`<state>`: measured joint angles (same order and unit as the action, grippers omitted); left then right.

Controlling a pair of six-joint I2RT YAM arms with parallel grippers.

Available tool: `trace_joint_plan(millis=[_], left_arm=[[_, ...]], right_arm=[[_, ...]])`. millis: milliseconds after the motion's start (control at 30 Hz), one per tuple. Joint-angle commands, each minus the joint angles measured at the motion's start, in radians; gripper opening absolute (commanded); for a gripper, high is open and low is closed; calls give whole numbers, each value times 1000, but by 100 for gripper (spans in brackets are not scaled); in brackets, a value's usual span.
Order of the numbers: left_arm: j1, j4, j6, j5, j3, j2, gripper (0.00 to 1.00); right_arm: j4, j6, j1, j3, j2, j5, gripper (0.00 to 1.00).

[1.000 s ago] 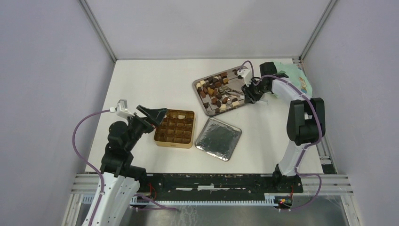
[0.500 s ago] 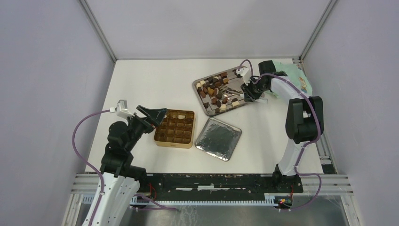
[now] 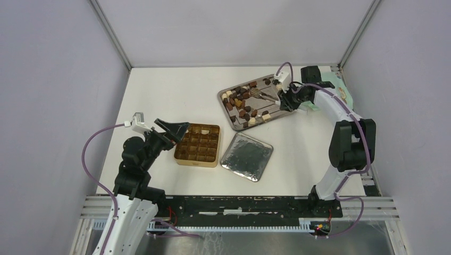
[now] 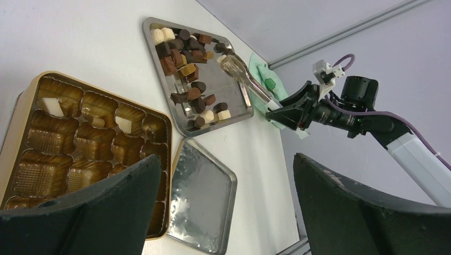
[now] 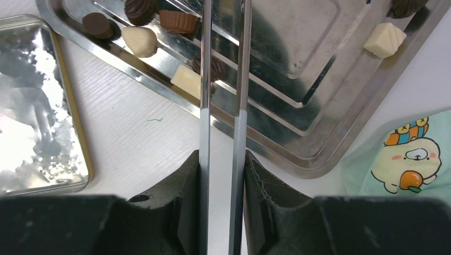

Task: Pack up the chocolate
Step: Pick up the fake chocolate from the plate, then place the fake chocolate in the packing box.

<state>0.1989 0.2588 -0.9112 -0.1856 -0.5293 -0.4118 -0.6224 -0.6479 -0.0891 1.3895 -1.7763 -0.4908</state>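
While ahead of the right jaws, chocolate (image 5: 139, 41) beneath tongs (image 5: 205, 138).

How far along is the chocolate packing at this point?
Barely started: the gold tin holds only a few chocolates, and most cells are bare. In hand: the right gripper grips the tongs over the steel tray; the left gripper is open beside the tin. Left: most chocolates lie in the tray.

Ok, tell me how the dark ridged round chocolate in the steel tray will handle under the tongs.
The dark ridged chocolate looks small, so probably light. Its rounded shape may let it roll or squirt out from the slotted, broad-ended tongs in the right claw. On the glossy tray it would likely slide if nudged.
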Motion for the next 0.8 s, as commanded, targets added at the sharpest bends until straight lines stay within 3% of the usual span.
trace_joint_plan(millis=[0,400,767], left_arm=[[3,-15,-29,-1,3,-2,98],[2,-16,-31,3,11,0,97],[2,14,-34,16,12,30,97]], right_arm=[[28,1,1,-27,94,-122,0],[-41,-117,-115,-162,255,-355,0],[2,-130,-319,-297,329,-251,0]])
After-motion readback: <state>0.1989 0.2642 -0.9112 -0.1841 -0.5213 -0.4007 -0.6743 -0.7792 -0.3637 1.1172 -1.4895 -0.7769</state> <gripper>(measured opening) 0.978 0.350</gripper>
